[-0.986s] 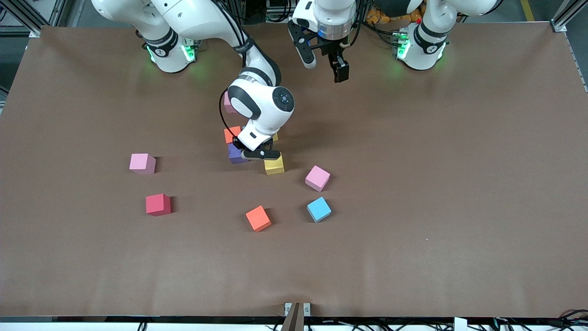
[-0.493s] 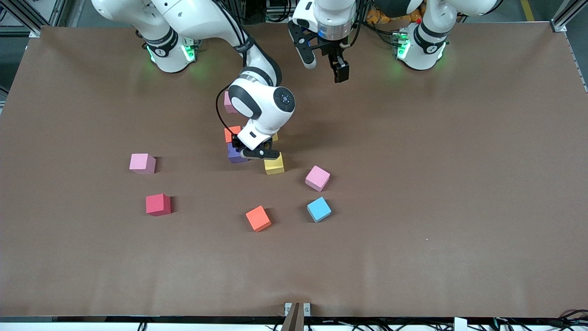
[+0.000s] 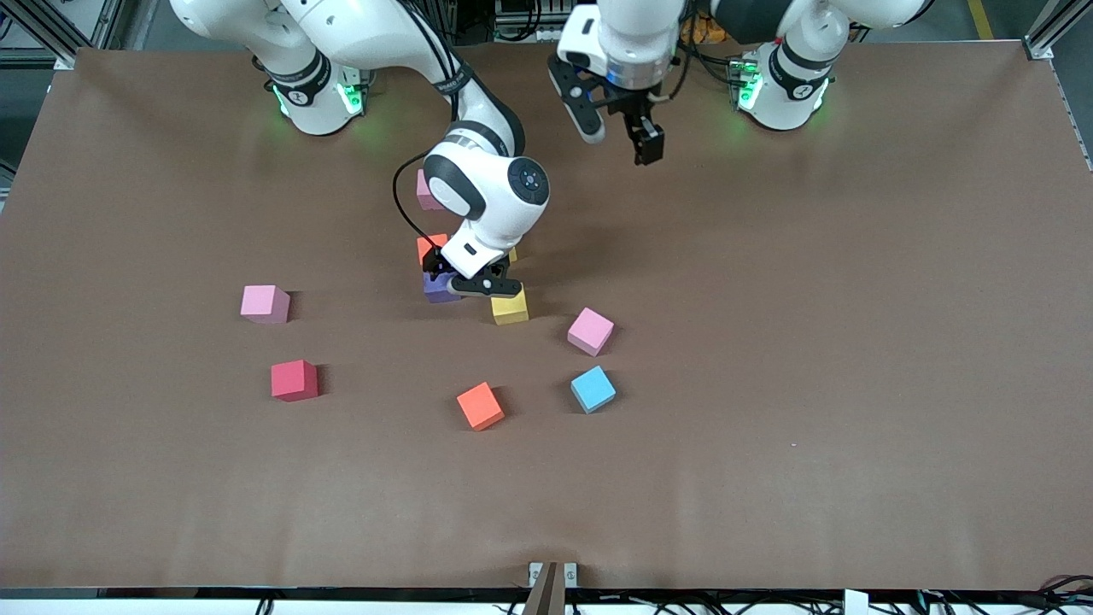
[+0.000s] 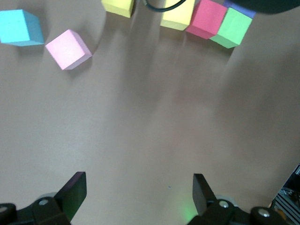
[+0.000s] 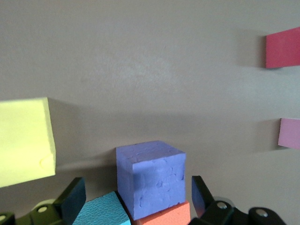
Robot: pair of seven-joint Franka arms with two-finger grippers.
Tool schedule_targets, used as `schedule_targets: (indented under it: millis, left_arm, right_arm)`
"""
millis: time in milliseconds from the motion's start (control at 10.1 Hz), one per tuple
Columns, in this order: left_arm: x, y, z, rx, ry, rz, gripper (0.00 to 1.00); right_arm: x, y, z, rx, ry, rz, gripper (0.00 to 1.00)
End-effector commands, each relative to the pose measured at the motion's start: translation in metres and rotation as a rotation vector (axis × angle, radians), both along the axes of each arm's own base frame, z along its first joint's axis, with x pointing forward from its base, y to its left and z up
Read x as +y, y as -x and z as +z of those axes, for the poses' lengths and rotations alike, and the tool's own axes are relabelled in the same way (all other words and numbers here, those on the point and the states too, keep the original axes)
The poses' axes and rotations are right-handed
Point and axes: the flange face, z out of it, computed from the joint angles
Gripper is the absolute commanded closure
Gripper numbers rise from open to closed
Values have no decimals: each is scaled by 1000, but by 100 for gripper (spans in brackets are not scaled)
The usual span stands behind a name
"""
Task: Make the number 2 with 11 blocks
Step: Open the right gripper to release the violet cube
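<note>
Table: we see a wide brown table (image 3: 854,359) with both arm bases along its edge farthest from the front camera.
Right arm: it reaches down into the middle of the table; we see the right gripper (image 3: 468,282) low over a cluster of blocks, its fingers spread wide on either side of the purple block (image 3: 438,289) and clear of its sides.
Left arm: it is moving; we see the left gripper (image 3: 622,141) up in the air over bare table near its own base, its fingers spread wide with nothing between them.
Number 2: we see only a partial group under the right arm, mostly hidden in the front view. The purple block sits just beside an orange block (image 3: 430,247), with a light blue block (image 5: 101,212) touching them at the right gripper. The left wrist view shows a yellow block (image 4: 178,14), a red block (image 4: 206,18) and a green block (image 4: 233,28) side by side in a row.
Loose blocks: nearer the front camera we see a yellow one (image 3: 510,307), a pink one (image 3: 590,330), a light blue one (image 3: 593,389) and an orange one (image 3: 480,406); toward the right arm's end lie a pink one (image 3: 264,303) and a red one (image 3: 294,380).
Partly hidden block: we see one more pink block (image 3: 424,192) farther from the front camera, half covered by the right arm.
</note>
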Motion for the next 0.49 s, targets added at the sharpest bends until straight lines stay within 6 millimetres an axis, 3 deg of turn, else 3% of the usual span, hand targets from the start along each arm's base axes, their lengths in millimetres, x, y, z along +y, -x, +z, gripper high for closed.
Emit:
schedule_targets:
  millis: [0,296,394]
  left_arm:
    - [10,-5,1,21,4,6,0]
    - [42,-15,-3,62,-99,38,0]
    - [60,-28,-6,77,-125,75,0]
  right_arm:
    - [-32,-26,42,-11,-38,-41,0]
    - [-130,-90,61,69,-89,-39,0]
    - [-169,-111,63,95,-99,-24,0]
